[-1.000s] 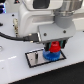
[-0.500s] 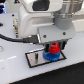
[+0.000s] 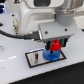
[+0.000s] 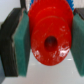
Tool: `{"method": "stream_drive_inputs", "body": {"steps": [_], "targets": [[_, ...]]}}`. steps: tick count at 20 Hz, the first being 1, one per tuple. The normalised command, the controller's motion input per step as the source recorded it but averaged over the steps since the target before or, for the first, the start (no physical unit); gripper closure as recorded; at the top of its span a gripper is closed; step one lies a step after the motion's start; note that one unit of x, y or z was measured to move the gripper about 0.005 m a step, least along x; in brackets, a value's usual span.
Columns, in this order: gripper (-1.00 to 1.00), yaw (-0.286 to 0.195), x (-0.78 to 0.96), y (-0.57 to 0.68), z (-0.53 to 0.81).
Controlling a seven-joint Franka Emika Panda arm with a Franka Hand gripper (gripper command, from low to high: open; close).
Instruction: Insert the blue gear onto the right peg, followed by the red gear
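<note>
In the exterior view the blue gear (image 3: 50,54) lies on the grey plate (image 3: 35,58) with the black border, at its end towards the exterior view's right. The right peg's tip shows between the gears. The red gear (image 3: 55,46) is directly above the blue gear, held between my fingers; it does not touch the blue gear. My gripper (image 3: 56,46) is shut on it. In the wrist view the red gear (image 4: 50,37) fills the middle, its centre hole dark, clamped between two green pads (image 4: 21,40). The plate's other thin pin (image 3: 37,58) stands free.
The plate sits on a white table (image 3: 15,72). A black cable (image 3: 12,35) runs from the exterior view's left to the grey gripper housing (image 3: 35,15), which hangs over the plate.
The gripper with the red gear has risen a little away from the blue gear on the plate. The plate and blue gear have not moved.
</note>
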Motion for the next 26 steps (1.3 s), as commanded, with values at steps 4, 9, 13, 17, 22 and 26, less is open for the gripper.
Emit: {"method": "stream_drive_inputs", "body": {"steps": [4, 9, 13, 17, 22, 26], "targets": [[1.00, 0.000, 0.21, -0.08, -0.14], [1.00, 0.000, 0.20, -0.13, -0.17], [1.00, 0.000, 0.24, -0.07, 0.16], [1.00, 0.000, 0.28, -0.03, 0.10], [1.00, 0.000, 0.25, -0.09, -0.03], [1.00, 0.000, 0.27, -0.10, 0.00]]}}
